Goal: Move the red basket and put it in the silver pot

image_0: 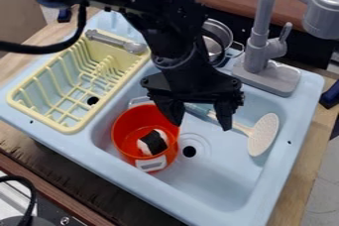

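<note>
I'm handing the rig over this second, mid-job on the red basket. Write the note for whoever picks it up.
Pincer: open, holding nothing, low over the sink; one fingertip is at the basket's rim, contact unclear.
Red basket: upright in the sink, a black-and-white piece inside.
Silver pot: behind the sink beside the faucet, partly hidden by the arm.
Done: pincer is down near the basket; no grasp, no transfer.
Left: grip the basket, lift, set it in the pot. Watch the spatula lying in the sink.
</note>
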{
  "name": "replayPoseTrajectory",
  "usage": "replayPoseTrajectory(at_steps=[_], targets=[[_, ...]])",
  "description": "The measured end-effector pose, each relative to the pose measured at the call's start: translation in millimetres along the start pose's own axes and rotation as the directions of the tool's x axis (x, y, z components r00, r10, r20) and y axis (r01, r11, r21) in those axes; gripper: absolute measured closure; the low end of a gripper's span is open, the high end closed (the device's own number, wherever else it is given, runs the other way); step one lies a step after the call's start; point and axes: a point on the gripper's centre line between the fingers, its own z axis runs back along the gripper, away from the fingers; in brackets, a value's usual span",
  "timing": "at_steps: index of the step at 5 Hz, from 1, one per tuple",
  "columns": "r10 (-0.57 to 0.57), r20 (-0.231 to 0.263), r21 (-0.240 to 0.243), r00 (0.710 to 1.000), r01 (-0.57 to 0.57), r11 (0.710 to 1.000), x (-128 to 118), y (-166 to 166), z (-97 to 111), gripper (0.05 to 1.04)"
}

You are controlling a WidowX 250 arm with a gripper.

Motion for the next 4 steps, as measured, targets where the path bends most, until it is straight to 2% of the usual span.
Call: replayPoseTrajectory(at_steps=[1, 2, 3, 4], targets=[[0.001, -0.013, 0.010, 1.000, -0.001, 1.000, -3.0, 2.5, -3.0, 0.085], [0.014, -0.016, 0.089, 1.000, -0.013, 0.996, -2.6, 10.9, -13.6, 0.085], [0.019, -0.033, 0.109, 0.999, -0.015, 0.994, 1.1, 20.5, -10.1, 0.085], [-0.001, -0.013, 0.133, 1.000, 0.003, 0.991, 6.3, 28.9, -10.0, 0.085]])
